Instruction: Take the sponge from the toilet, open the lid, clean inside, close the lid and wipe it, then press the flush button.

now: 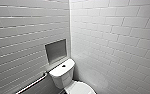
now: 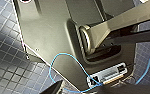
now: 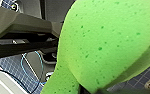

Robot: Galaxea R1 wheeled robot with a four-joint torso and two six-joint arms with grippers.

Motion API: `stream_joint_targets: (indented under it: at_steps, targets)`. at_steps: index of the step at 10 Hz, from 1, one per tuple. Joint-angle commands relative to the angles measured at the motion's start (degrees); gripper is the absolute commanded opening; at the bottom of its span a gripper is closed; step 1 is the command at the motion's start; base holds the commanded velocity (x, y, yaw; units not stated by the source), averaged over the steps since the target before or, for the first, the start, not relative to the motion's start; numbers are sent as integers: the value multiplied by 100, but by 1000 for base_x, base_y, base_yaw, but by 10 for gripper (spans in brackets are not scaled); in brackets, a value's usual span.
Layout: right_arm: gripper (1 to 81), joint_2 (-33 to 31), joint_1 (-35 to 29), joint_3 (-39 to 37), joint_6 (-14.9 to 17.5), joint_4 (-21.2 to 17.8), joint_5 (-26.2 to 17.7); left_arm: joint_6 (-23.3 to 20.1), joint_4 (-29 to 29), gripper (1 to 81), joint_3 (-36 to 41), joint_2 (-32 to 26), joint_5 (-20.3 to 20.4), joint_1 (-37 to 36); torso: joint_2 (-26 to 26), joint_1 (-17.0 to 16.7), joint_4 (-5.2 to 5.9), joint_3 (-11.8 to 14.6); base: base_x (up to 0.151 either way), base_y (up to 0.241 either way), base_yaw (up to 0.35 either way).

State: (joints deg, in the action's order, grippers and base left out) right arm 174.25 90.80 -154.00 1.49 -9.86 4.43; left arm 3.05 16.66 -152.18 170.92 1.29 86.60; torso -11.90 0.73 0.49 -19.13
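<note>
White tiled walls (image 1: 111, 37): closing in a corner directly behind the toilet (image 1: 63, 76). Dark grid-tiled floor (image 2: 6, 57): beneath the arms; position against the toilet not determinable. Toilet itself: viewed from above and in front, tank complete, bowl end cut off by the frame edge. Lid (image 1: 79, 88) appears down, not confirmed. Grey recessed niche (image 1: 56, 51): set in the wall behind the toilet, just above tank height. Grab rail (image 1: 32, 84): same wall, lower, to the left of the tank.

Sponge (image 3: 103, 45): off the toilet, carried at the right gripper (image 3: 87, 90), above the floor; spacing from the toilet not determinable. Pinched to a narrow waist at the held end, so jaws judged clamped on it, though barely visible. Left gripper (image 2: 54, 88): open. Flush button (image 1: 63, 66): centre of the tank top, nothing resting on it.

Step in hand, as judged: pickup complete, lid opening pending. Next move calls for lowering toward the toilet, reaching the lid's front edge, and lifting it without releasing the sponge.
</note>
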Motion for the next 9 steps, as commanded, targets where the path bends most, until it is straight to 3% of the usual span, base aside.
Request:
stream_joint_targets:
  at_steps: [1,9]
  targets:
    - [10,-11,-127,30,27,-33,-372,-32,-49,811,21,-40,-314,-174,0,0,0,0,75,0,0]
    - [10,-11,-109,3,27,-51,-372,-32,-49,811,30,-32,-305,-174,0,-9,0,0,88,0,0]
